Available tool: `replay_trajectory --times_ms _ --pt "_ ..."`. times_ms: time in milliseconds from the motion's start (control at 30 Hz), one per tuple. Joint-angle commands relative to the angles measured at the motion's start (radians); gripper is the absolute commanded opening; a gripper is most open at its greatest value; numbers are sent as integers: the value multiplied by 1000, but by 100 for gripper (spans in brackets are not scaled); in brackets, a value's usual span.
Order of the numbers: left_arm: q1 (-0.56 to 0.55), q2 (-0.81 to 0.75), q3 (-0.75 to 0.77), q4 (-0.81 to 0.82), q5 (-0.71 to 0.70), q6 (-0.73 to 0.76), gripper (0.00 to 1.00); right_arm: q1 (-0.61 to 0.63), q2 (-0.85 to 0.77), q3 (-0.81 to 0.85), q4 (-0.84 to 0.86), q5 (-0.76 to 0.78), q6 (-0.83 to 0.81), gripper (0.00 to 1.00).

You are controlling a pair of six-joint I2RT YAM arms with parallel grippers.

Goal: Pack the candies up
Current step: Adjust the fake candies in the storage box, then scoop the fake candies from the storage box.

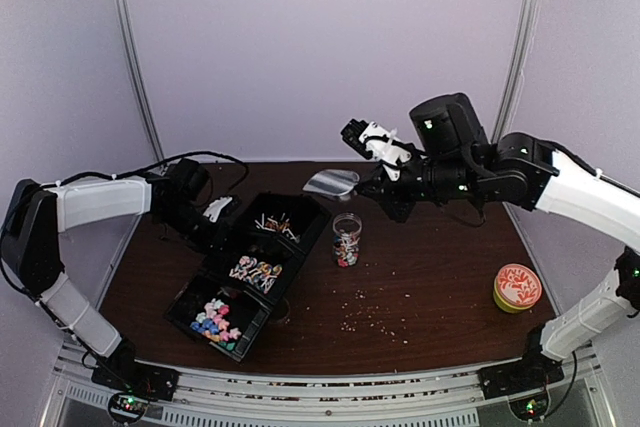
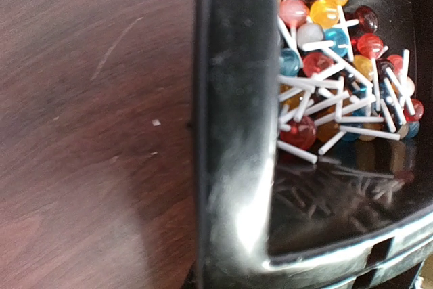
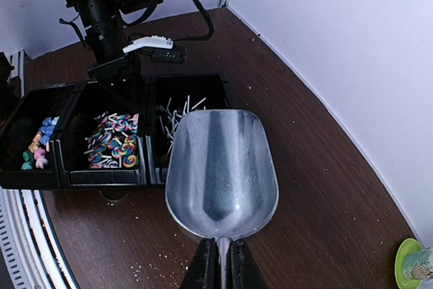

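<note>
Right gripper point(image 3: 218, 265) fingers closed tight on the thin handle of a metal scoop point(image 3: 221, 167), bowl pointing away from the wrist, inside showing bare metal. In the top view the scoop point(image 1: 332, 183) is held up off the table point(image 1: 450, 277), just behind a small clear jar point(image 1: 346, 240) and beside the far end of a black tray point(image 1: 300, 247). The jar stands upright just right of the tray, with mixed coloured candies point(image 1: 345, 250) inside. The tray has three compartments in a row: the near one holds more small sweets point(image 1: 216, 323) in blue, pink and yellow, the middle one swirl lollipops point(image 3: 111, 141), the far one stick lollipops point(image 2: 325, 65) in red, orange and blue. Left gripper point(image 1: 215, 212) sits at the tray's far left edge. The left wrist view is filled by the tray rim, its own fingers don't show, but they are nearly closed and most likely grip the rim. Pale crumbs point(image 1: 375, 319) are scattered on the table in front of the jar. A round yellow pot point(image 1: 517, 287) with a red patterned top sits well apart at the right
</note>
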Motion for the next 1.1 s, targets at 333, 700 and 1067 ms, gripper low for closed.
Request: replay_trajectory --times_ms 333,700,1067 --pt "-35 -29 77 -22 -154 31 0 63 378 326 -357 118 0 0" --pt "-67 -35 82 -26 -179 50 0 71 572 513 -481 118 -30 0" --pt "-75 -53 84 -25 -188 51 0 70 769 724 -550 58 -65 0"
